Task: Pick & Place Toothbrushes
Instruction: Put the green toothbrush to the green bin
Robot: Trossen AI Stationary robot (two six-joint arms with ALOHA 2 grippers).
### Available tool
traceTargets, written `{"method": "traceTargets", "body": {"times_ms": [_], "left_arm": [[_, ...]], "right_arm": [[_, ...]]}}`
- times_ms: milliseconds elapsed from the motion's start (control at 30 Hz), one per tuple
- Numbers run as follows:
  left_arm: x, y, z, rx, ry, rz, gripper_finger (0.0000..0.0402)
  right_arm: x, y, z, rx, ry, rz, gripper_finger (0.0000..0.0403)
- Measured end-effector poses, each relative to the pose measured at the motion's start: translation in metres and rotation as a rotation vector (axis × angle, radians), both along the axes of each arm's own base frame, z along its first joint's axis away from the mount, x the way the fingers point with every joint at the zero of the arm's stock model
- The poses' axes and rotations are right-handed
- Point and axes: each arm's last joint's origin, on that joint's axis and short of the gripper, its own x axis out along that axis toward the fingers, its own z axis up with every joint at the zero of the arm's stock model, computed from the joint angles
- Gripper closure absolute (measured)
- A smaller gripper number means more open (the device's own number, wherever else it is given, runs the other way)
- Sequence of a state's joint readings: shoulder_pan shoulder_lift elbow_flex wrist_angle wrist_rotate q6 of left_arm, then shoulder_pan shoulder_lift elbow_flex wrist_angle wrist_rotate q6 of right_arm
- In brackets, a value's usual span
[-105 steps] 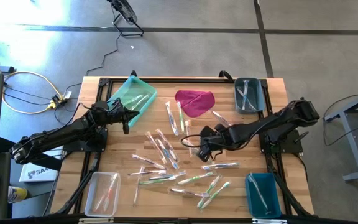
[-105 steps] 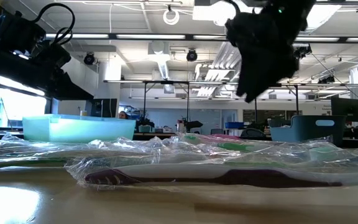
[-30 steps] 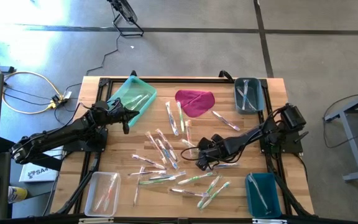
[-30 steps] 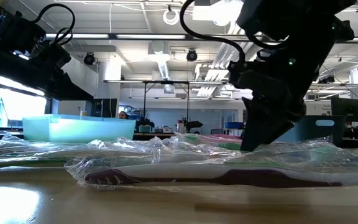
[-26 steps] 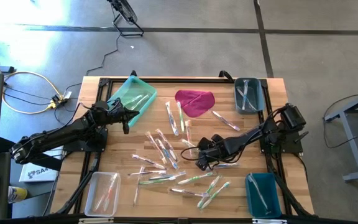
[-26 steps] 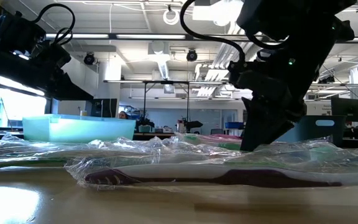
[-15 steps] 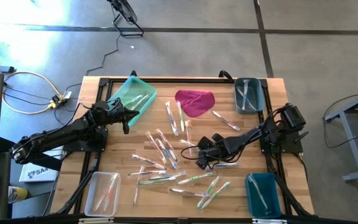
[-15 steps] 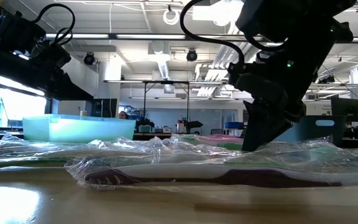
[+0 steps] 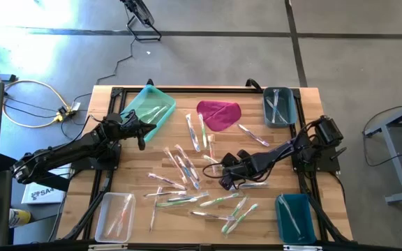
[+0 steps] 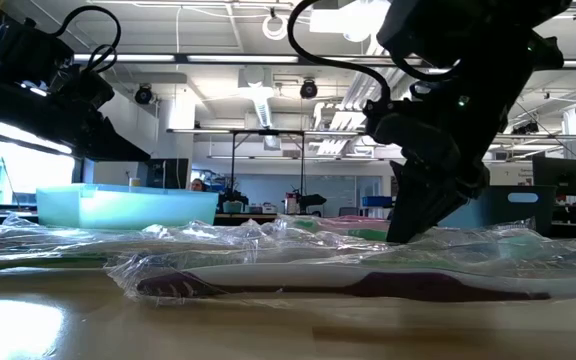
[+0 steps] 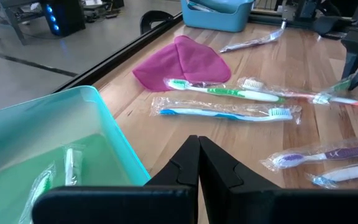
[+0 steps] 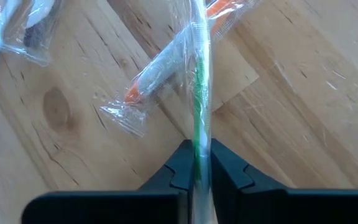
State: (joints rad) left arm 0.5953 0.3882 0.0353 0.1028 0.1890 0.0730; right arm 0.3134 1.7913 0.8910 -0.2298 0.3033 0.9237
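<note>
- My right gripper [image 9: 223, 183]: arm stretched low from the table's right side to mid-table, fingers pinched together on a green-handled toothbrush [image 12: 199, 93].
- That toothbrush: thin, sealed in a clear shiny wrapper, running straight out from between my right fingers; it crosses over an orange-tipped wrapped toothbrush [image 12: 160, 71] lying on the wood.
- My left gripper [image 9: 142, 137]: arm reaching in from the left, raised just beside the teal bin [image 9: 147, 107], fingers pressed together on nothing.
- Loose toothbrushes [image 9: 180, 166]: wrapped, with pink, green, blue or white handles, scattered across the middle of the wooden table [image 9: 131, 178].
- A magenta cloth [image 9: 219, 113] lies near the far edge, between two bins.
</note>
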Motion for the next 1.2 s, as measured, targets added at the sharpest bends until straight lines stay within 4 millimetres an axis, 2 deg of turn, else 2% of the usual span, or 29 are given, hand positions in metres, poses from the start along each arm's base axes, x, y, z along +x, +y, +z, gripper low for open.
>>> {"method": "traceTargets", "body": {"times_ms": [500, 900, 1200], "left_arm": [[0.0, 0.0, 0.0, -0.001, -0.001, -0.004, 0.0402], [0.0, 0.0, 0.0, 0.0, -0.001, -0.003, 0.0402], [0.0, 0.0, 0.0, -0.001, -0.001, -0.003, 0.0402]], "right_arm": [[-0.006, 0.0, 0.042, 0.022, -0.142, 0.009, 0.0383], [-0.006, -0.004, 0.072, -0.111, -0.287, 0.053, 0.0383], [0.006, -0.011, 0.086, -0.209, -0.424, 0.11, 0.0383]]}}
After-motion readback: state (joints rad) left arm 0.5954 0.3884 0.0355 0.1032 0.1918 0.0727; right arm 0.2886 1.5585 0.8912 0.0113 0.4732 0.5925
